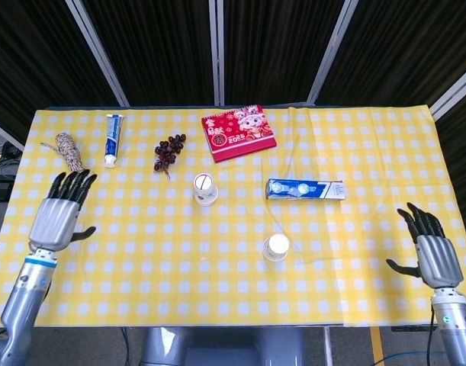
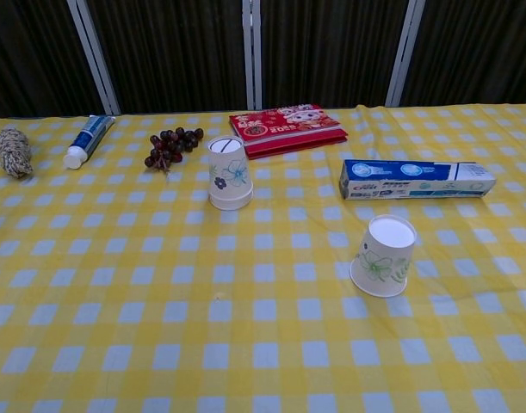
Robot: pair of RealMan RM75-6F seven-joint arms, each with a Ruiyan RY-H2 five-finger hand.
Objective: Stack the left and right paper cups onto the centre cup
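Paper cups stand upside down mid-table: two stacked below the grapes [image 1: 168, 149], another [image 1: 276, 247] nearer the front edge, well apart. Left hand [image 1: 59, 215] and right hand [image 1: 432, 252] hover at opposite side edges, fingers spread, holding nothing; the chest view shows neither.

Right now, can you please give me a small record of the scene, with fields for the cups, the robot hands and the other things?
cups seen: three, all upside down, two stacked and one apart
far cups: in front of the grapes
near cup: in front of the toothpaste box
stacking: the two far cups
left robot hand: open, at the left table edge, holds nothing
right robot hand: open, at the right table edge, holds nothing
other things: red calendar, toothpaste tube, twine bundle
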